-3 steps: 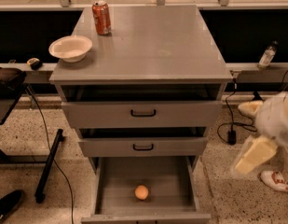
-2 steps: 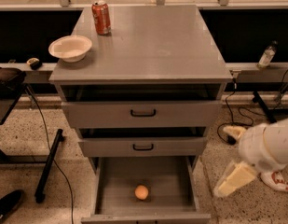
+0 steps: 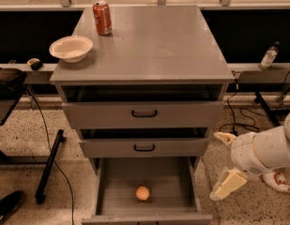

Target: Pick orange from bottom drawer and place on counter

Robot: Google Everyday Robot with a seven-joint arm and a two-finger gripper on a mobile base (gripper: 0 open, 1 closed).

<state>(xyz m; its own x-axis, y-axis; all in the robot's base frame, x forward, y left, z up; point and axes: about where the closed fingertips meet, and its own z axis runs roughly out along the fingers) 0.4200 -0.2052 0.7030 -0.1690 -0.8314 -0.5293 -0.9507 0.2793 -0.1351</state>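
Speckled floor (image 3: 41,121) is being occupied by a grey cabinet (image 3: 144,114) whose bottom drawer (image 3: 135,172) is being shown pulled out, with the orange (image 3: 142,193) lying on its grey base near the front middle. A red soda can (image 3: 102,18) and a white bowl (image 3: 71,48) are being carried on the tabletop (image 3: 154,46) at its left side. The end effector (image 3: 218,165) is being held with fingers spread and empty, low beside the drawer's right wall, apart from the orange.

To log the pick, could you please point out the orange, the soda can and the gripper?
orange (image 3: 142,193), camera view, middle of the fruit.
soda can (image 3: 102,18), camera view, its red side.
gripper (image 3: 217,165), camera view, midway between its open fingers (image 3: 229,184), right of the bottom drawer (image 3: 117,179).
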